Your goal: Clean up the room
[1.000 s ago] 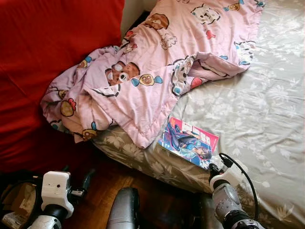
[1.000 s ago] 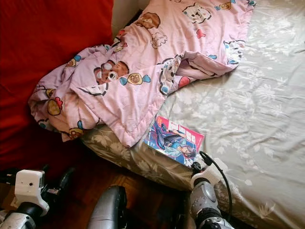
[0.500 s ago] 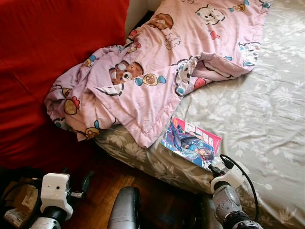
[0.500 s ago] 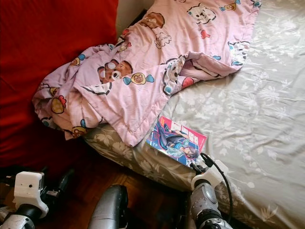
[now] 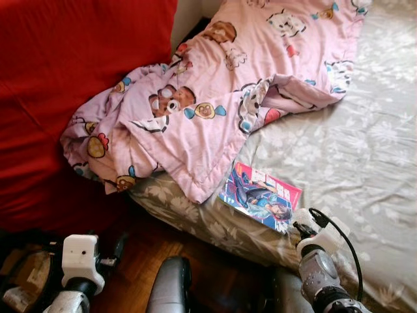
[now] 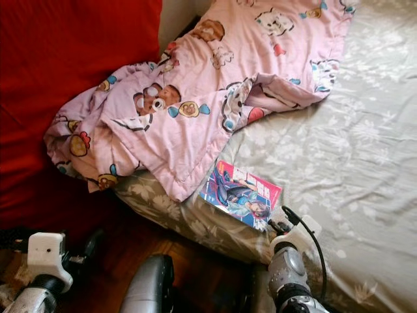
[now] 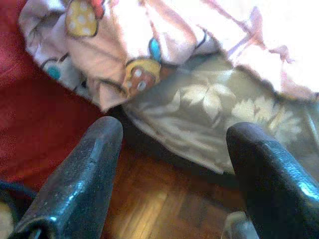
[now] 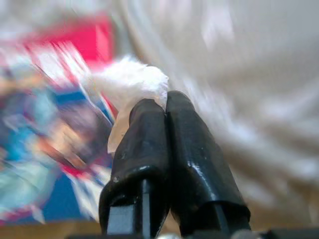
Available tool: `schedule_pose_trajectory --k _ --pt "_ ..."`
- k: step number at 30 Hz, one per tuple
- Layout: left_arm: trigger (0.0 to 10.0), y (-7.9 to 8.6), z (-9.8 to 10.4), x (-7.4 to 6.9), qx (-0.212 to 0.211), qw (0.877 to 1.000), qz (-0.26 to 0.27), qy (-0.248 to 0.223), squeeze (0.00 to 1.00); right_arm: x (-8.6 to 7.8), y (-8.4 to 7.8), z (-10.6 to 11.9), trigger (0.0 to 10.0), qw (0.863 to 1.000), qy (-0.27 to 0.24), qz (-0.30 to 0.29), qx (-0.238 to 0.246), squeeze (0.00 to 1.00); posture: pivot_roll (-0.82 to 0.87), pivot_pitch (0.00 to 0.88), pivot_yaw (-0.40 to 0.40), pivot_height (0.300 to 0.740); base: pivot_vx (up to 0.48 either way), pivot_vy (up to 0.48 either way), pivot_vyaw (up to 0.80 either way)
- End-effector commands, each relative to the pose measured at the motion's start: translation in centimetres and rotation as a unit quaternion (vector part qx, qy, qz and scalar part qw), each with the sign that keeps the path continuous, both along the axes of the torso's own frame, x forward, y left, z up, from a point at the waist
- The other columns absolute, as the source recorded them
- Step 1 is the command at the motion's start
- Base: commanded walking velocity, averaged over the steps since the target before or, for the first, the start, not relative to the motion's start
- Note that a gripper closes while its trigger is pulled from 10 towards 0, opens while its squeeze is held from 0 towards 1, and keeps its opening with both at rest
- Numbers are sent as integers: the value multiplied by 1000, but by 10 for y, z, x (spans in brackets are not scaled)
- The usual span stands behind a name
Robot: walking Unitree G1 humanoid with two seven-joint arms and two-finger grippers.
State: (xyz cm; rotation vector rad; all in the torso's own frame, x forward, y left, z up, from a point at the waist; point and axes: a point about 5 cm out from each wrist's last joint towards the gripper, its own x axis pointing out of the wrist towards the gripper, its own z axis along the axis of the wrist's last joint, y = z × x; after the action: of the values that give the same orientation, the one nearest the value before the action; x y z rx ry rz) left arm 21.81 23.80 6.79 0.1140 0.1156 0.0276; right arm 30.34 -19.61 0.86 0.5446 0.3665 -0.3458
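Note:
A colourful comic magazine (image 5: 260, 197) lies flat near the bed's front edge, just beside the hem of a pink cartoon-print blanket (image 5: 215, 98). My right gripper (image 8: 165, 102) sits just to the magazine's right, low over the sheet. Its fingers are pressed together with a crumpled white tissue (image 8: 130, 79) pinched at their tips; the tissue (image 5: 303, 217) rests against the magazine's corner. My left gripper (image 7: 172, 132) hangs open above the wooden floor, by the bed's corner, with nothing between its fingers.
A grey floral sheet (image 5: 365, 150) covers the bed. A red fabric mass (image 5: 65, 78) rises on the left. Dark parquet floor (image 5: 137, 267) runs between it and the bed. Brownish clutter (image 5: 16, 287) lies at the lower left.
My right gripper has shifted a little to the right along the bed edge with the tissue. The left arm has sunk slightly. The view has also shifted a little.

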Motion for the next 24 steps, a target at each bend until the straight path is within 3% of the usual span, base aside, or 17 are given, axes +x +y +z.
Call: schedule_pose_trajectory --k 1,7,12,13,14,21,23,24 --pt "10000 4 -10 -2 -2 1000 17 12 0 0 -3 2 0 1000 -11 11 -19 0 164 91 26 622 0 0 0" --pt "10000 6 -29 12 -25 998 47 24 0 -3 -11 8 0 996 -48 30 -75 0 124 0 -6 622 0 0 0" --pt "10000 14 -42 16 -49 994 94 30 0 -12 -6 1 0 988 -53 79 -120 0 104 0 -28 622 0 0 0" --pt "10000 15 -45 16 -53 993 100 33 0 -14 -5 -1 4157 987 -51 89 -123 0 101 0 -29 622 0 0 0" --pt "10000 15 -49 15 -60 992 107 39 0 -17 -4 -4 10000 986 -42 100 -124 0 93 0 -35 622 0 0 0" --pt "10000 12 -67 12 -71 988 119 67 0 -25 -7 -15 10000 985 -3 115 -128 0 74 0 -40 622 0 0 0" --pt "10000 11 -79 9 -89 982 141 92 0 -34 -10 -26 10000 981 43 126 -142 0 52 0 -47 637 0 0 0" --pt "10000 11 -79 9 -89 982 141 92 0 -34 -10 -26 10000 981 43 126 -142 0 52 0 -47 637 0 0 0"
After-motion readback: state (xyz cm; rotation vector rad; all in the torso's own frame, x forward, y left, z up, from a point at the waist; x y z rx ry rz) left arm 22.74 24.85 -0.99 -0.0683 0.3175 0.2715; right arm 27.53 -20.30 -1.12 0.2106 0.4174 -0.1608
